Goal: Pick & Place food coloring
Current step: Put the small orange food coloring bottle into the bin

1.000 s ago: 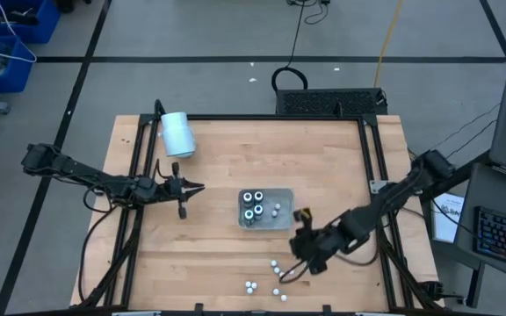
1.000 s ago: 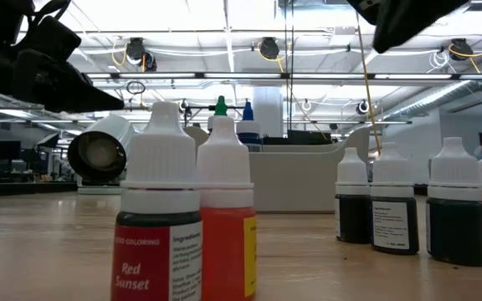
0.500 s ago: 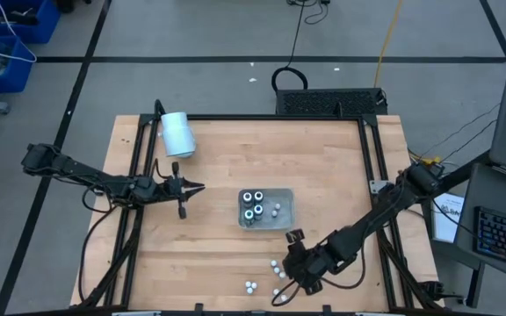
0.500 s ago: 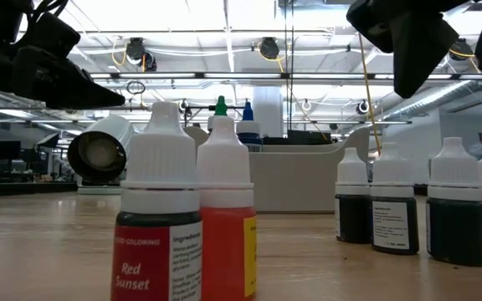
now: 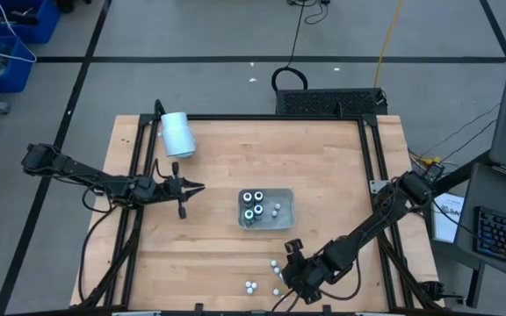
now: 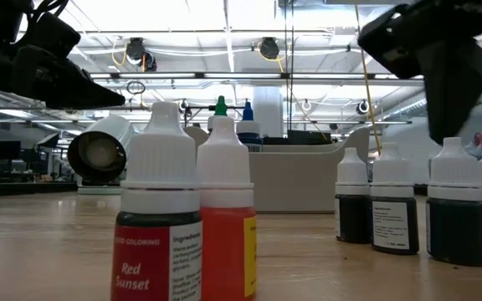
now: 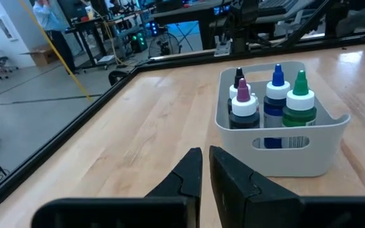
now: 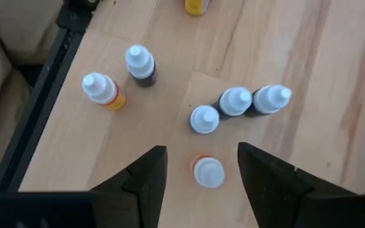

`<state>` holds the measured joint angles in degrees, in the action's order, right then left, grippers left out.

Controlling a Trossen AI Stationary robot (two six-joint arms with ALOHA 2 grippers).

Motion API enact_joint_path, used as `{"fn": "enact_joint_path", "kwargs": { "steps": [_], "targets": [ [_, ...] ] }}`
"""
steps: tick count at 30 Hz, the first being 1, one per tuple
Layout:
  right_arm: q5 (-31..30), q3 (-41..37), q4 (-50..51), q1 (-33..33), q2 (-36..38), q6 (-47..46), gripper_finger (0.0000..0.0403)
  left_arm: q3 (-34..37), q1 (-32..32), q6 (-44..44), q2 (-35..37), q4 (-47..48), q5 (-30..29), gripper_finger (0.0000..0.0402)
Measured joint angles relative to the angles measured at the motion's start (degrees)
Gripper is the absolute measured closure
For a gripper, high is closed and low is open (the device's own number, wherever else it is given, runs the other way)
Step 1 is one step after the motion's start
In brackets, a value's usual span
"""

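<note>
Several small food coloring bottles with white caps stand loose on the wooden table near its front edge (image 5: 253, 285). In the right wrist view they show from above (image 8: 235, 101). My right gripper (image 8: 201, 174) is open above them. Its fingers stand either side of an orange bottle (image 8: 208, 172) without touching it. It also shows in the high view (image 5: 290, 263). More bottles stand in the grey tray (image 5: 279, 218) at mid table, also seen in the left wrist view (image 7: 277, 120). My left gripper (image 5: 191, 187) is shut and empty, left of the tray.
A large white cylinder (image 5: 177, 133) lies on its side at the far left of the table. Black frame rails (image 5: 130, 219) run along the table's edges. In the low view, red (image 6: 161, 226) and orange (image 6: 227, 217) bottles stand close to the camera.
My right gripper has gone from beside the tray toward the table's near edge and a little left, and down over the loose bottles. In the low view it has come further down into the picture. My left arm and the bottles have kept still.
</note>
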<state>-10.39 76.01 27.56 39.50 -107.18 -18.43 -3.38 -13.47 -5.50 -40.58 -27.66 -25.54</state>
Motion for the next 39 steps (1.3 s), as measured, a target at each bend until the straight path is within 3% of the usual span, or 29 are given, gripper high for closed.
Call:
{"fn": "enact_joint_path", "kwargs": {
  "steps": [21, 39],
  "targets": [
    [0.1, 0.0, 0.1, 0.0, -2.4, -1.9, 0.0226, 0.0, 0.0, 0.4, 0.0, 0.0, 0.0, 0.0364],
    [0.2, 0.0, 0.1, 0.0, -2.4, -2.3, 0.034, 0.0, 0.0, 1.3, 0.0, 0.0, 0.0, 0.0364]
  ]
}}
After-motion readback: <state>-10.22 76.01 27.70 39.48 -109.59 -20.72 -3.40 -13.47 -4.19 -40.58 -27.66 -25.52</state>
